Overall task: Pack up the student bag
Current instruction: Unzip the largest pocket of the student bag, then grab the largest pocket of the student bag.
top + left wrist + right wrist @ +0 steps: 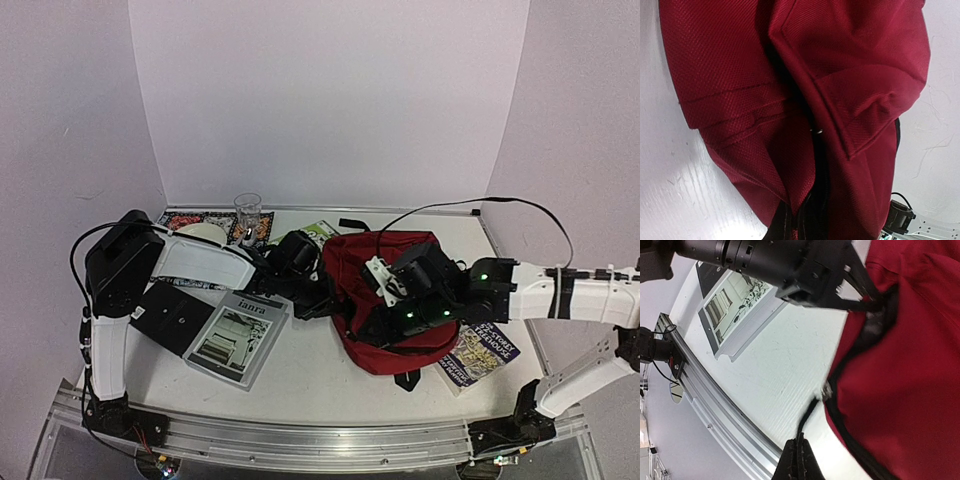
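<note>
The student bag (362,262) lay on the tabletop (310,370) between the two arms, touching both claws. The left claw (866,301) was clamped shut on the black trim at the bag's mouth, pinching the fabric edge. The right claw (798,456) was closed on a black zip pull (809,419) that ran from its fingertips up to the zip on the bag's edge. A dark gap showed just past the left claw, but what lay inside the bag could not be told. Behind the left claw, well apart, stood a clear glass (247,213), its contents not discernible. A magazine (238,338) lay near the left claw, and a book (482,352) lay beside the right one, partly under the bag.
</note>
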Motion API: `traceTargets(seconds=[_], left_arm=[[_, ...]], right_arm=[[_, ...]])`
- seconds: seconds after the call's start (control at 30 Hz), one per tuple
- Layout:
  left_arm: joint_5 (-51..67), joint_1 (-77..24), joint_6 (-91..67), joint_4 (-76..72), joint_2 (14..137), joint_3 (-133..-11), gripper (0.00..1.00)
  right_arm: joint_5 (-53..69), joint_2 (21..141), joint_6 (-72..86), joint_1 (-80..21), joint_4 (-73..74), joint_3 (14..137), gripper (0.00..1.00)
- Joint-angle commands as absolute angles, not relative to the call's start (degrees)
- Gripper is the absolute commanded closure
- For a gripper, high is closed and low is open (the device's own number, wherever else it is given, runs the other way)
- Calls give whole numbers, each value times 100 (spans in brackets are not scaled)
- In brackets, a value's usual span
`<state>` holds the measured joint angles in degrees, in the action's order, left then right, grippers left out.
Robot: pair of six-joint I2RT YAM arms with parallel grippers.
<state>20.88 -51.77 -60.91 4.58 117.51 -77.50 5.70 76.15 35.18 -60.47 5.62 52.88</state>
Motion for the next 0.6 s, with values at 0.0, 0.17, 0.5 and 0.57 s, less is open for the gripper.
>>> traceTargets(seconds=[0.0, 0.17, 0.5, 0.57], left_arm=[[1690, -4969, -5519, 543, 11753, -8326, 100], [1509, -4894, -5086, 973, 11957, -8903, 100], [1773, -4894, -5378, 1000, 12010, -9066, 100], [1791, -4900, -5564, 906, 11995, -9013, 100]], right_arm=[[321, 6940, 3754, -6074, 1423, 4921, 100], [115, 6268, 4062, -6077, 2018, 4563, 100], [220, 6733, 4092, -6079, 1251, 4998, 82], [167, 6988, 4263, -6077, 838, 5078, 74]])
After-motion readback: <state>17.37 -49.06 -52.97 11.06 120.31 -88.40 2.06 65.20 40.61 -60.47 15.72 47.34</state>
